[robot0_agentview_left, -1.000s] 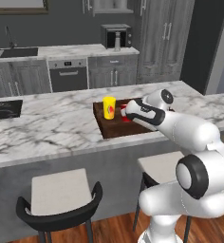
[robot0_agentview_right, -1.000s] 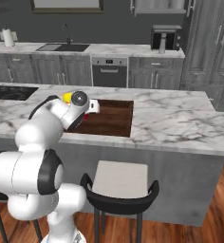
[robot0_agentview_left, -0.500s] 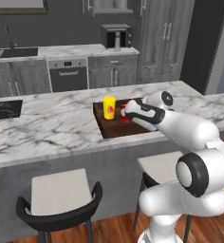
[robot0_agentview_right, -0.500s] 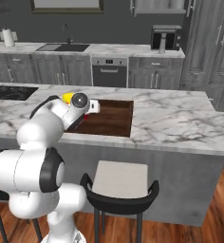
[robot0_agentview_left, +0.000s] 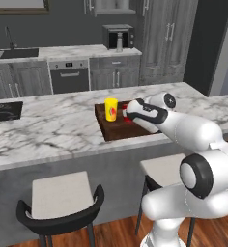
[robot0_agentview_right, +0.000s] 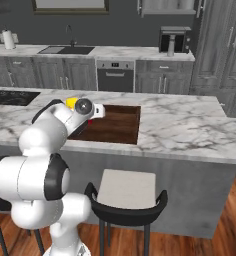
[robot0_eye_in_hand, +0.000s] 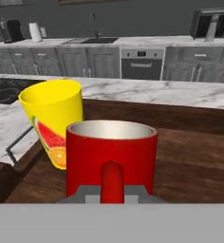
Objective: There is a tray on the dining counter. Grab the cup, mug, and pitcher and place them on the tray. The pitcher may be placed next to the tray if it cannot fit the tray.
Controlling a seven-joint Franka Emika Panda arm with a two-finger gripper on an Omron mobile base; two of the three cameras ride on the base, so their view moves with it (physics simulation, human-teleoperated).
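My gripper [robot0_eye_in_hand: 112,192] is shut on the loop handle of the glossy red mug [robot0_eye_in_hand: 111,152], which stands upright inside the dark wooden tray [robot0_eye_in_hand: 190,156]; the mug's base is hidden. The yellow cup [robot0_eye_in_hand: 52,118] with a fruit mark stands on the tray close beside the mug. From the left base, cup [robot0_agentview_left: 111,109], mug [robot0_agentview_left: 129,116] and gripper [robot0_agentview_left: 130,114] sit over the tray [robot0_agentview_left: 121,130] on the dining counter [robot0_agentview_left: 48,130]. From the right, my arm covers most of the cup [robot0_agentview_right: 70,102] on the tray [robot0_agentview_right: 115,125]. The pale grey pitcher [robot0_agentview_left: 119,43] [robot0_agentview_right: 171,46] stands on the far worktop by the coffee machine.
Two stools [robot0_agentview_left: 63,198] [robot0_agentview_left: 159,166] stand in front of the counter. A black cooktop [robot0_agentview_left: 2,111] lies at the counter's left end. The tray's right half [robot0_agentview_right: 122,122] is bare wood. Oven, sink and cabinets line the back wall.
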